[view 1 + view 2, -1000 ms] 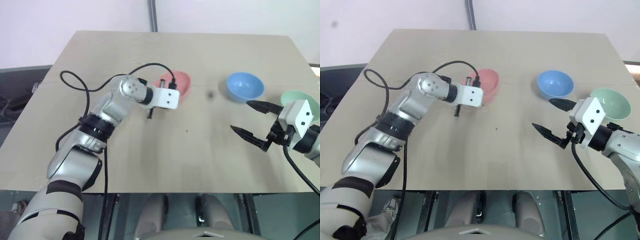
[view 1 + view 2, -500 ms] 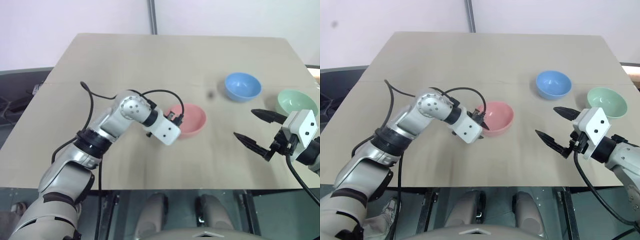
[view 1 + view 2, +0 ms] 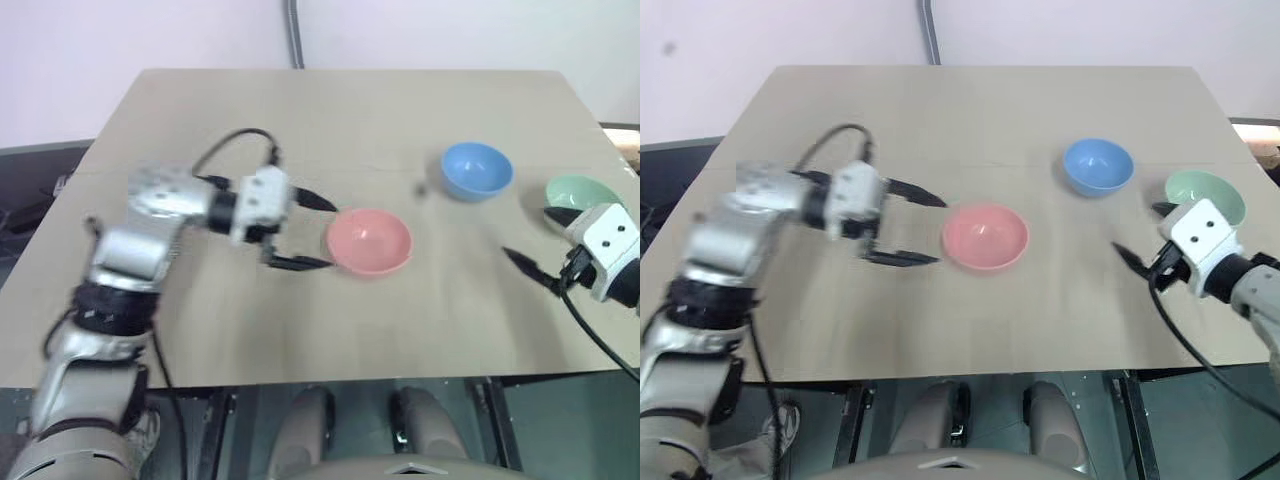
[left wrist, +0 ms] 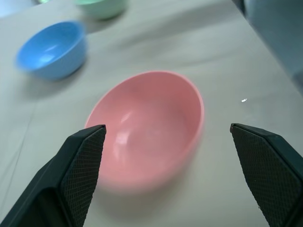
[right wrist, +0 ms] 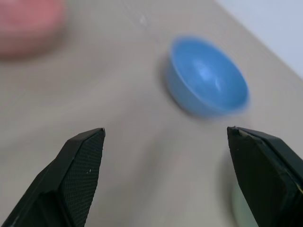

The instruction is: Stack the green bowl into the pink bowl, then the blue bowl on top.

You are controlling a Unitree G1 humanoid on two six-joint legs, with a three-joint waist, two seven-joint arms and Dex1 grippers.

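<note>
Beige table [image 3: 300,120] carries three bowls, all apart. Left gripper [image 3: 305,232] spread wide, empty, just beside pink bowl [image 3: 369,241] at centre. Right gripper [image 3: 1143,240] also wide, empty, near green bowl [image 3: 1206,195] at right edge. Blue bowl [image 3: 1098,166] between pink and green, further back.
</note>
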